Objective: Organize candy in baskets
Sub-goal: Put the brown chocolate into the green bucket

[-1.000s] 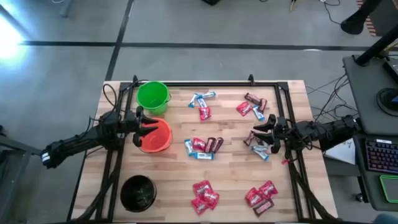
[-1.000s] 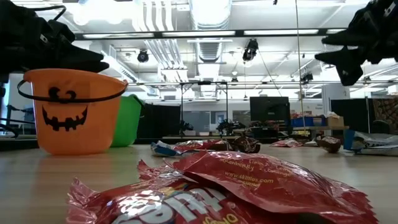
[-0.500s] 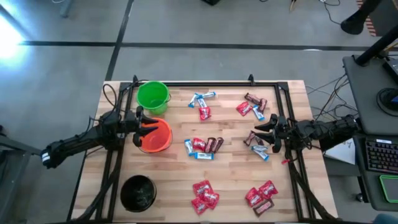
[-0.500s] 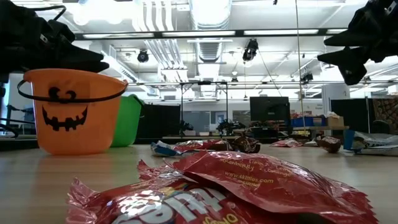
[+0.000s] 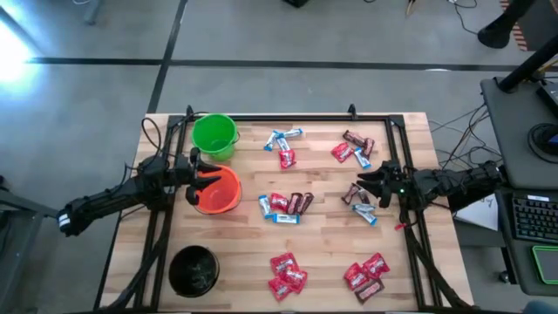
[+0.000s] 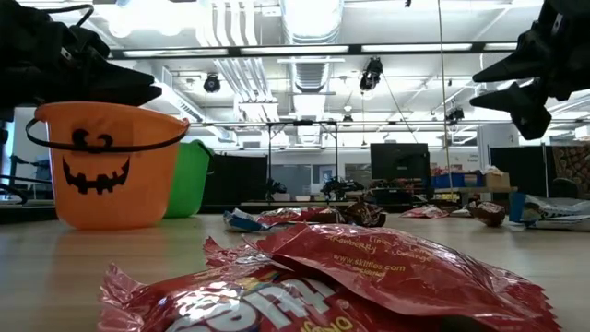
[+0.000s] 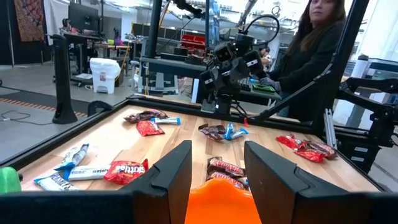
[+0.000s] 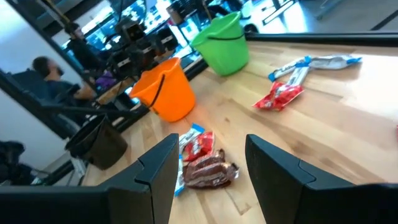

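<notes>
The left gripper [image 5: 206,177] is held over the near rim of the orange basket [image 5: 223,194], fingers spread and nothing pinched; in the left wrist view only a slice of orange rim is seen between them. Just beyond that gripper the green basket [image 5: 214,135] is found, and off to its side near the table edge the black basket [image 5: 193,269], its contents too dark to make out. Ahead of the gripper, past the orange basket, a mixed cluster of candy [image 5: 285,205] is spread on the wood.

The right gripper [image 5: 367,189] is poised above a small pile of blue-and-white and brown wrappers [image 5: 364,208], fingers apart, nothing held. The pile is partly covered by the gripper from above. More red sweets [image 5: 286,273] are seen lying off to its side. In the low view a red wrapper [image 6: 350,277] fills the foreground, and most candy behind it is blocked.
</notes>
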You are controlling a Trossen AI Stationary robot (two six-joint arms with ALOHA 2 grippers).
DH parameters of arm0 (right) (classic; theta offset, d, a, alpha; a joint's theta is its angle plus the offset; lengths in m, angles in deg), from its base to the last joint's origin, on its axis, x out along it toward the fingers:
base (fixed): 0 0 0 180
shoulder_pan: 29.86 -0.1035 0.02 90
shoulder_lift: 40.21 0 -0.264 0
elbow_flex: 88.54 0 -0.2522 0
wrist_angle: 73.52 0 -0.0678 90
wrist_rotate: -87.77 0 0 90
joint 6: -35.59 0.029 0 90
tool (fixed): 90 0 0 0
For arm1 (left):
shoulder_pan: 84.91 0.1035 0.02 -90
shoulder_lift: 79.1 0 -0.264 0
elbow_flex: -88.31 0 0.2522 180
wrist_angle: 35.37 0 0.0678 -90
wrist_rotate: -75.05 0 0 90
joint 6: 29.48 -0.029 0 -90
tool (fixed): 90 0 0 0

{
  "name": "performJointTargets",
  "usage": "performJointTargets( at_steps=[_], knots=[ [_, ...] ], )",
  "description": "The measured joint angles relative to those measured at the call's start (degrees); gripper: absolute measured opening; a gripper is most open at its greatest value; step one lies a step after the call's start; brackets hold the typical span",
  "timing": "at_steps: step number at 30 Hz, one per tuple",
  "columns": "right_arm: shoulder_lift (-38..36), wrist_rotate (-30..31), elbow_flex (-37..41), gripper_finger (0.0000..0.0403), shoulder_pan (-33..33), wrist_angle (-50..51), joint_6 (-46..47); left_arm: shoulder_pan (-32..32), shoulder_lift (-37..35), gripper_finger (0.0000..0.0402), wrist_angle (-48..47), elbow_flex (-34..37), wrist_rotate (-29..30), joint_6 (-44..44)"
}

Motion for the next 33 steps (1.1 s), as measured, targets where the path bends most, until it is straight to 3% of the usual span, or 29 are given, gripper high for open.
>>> performJointTargets(
  at_steps=[26, 33],
  knots=[
    [0.00, 1.77, -0.07, 0.0173, -0.02, -0.29, 2.82, -0.02, 0.27, 0.0130, 3.17, -0.01, 0.07, 3.31],
    [0.00, 1.77, -0.07, 0.0174, 0.00, -0.27, 2.80, -0.01, 0.29, 0.0130, 5.20, 0.00, 6.47, 12.23]
  ],
)
